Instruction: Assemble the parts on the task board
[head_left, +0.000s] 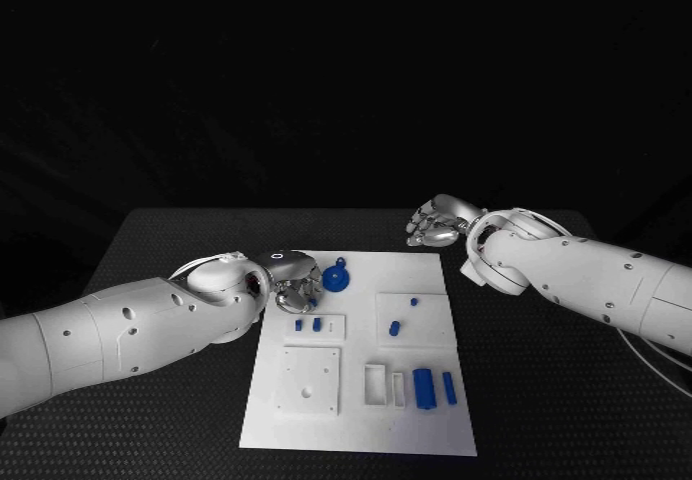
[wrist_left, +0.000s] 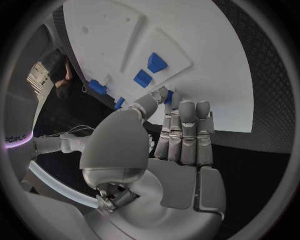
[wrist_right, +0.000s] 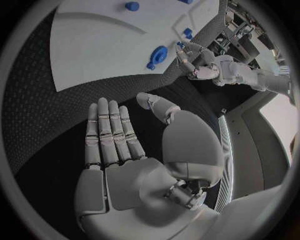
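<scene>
The white task board (head_left: 361, 430) lies in the middle of the black table. My left hand (head_left: 293, 285) hovers at its far left corner, beside a round blue part (head_left: 336, 277). In the left wrist view its thumb and a finger pinch a small blue part (wrist_left: 168, 97), with the other fingers (wrist_left: 187, 130) straight and close together. Two blue pegs (head_left: 307, 324) stand in a small white plate just nearer than that hand. My right hand (head_left: 440, 220) is held flat and apart over the black table past the board's far right corner, holding nothing; the round blue part (wrist_right: 157, 54) lies beyond its fingertips.
A white square plate (head_left: 310, 380) lies on the board's near left. Two long blue pieces (head_left: 433, 387) and white blocks (head_left: 378, 383) lie at the near right. Two small blue pegs (head_left: 394, 326) stand on the right plate. Black table surrounds the board.
</scene>
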